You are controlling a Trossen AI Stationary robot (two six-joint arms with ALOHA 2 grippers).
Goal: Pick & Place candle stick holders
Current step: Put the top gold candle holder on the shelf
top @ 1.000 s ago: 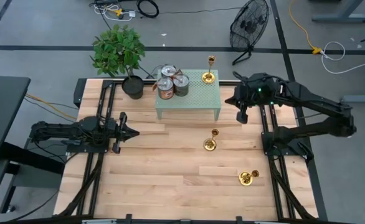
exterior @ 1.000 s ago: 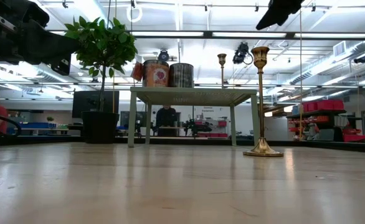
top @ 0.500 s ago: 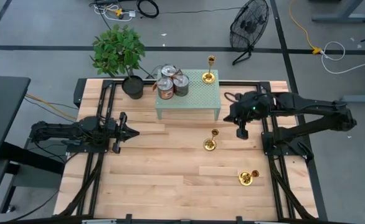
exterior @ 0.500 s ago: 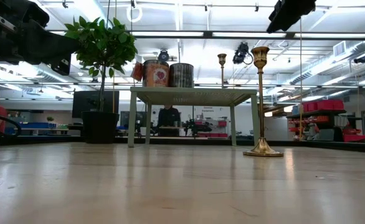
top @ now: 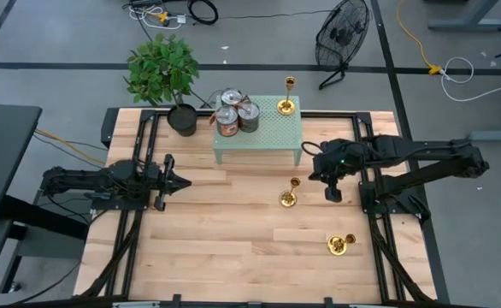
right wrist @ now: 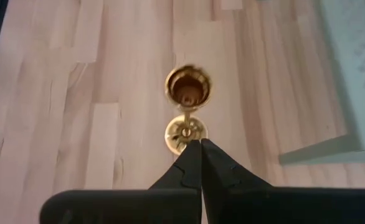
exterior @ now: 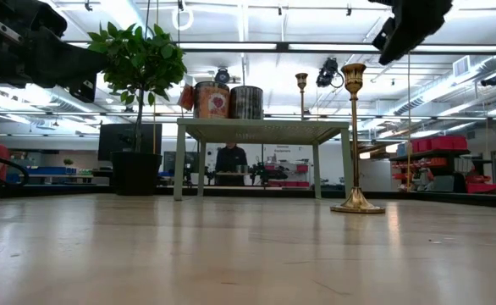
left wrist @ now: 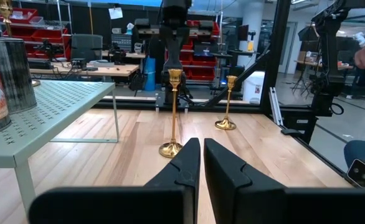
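Since the earlier frame our right gripper (top: 333, 195) has swung over the nearest candle stick holder (right wrist: 186, 93), now just ahead of its shut, empty fingers (right wrist: 192, 163); next we open and descend onto its stem.

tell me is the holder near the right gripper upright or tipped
Upright. The holder stands on its base in the low view, stem vertical, and the right wrist view looks straight down into its cup.

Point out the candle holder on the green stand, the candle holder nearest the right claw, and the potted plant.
Candle holder on the green stand (top: 286, 106), high view, on its round base.
Candle holder nearest the right claw (top: 288, 199), high view, on its base.
Potted plant (top: 162, 67), high view, on its leaves.
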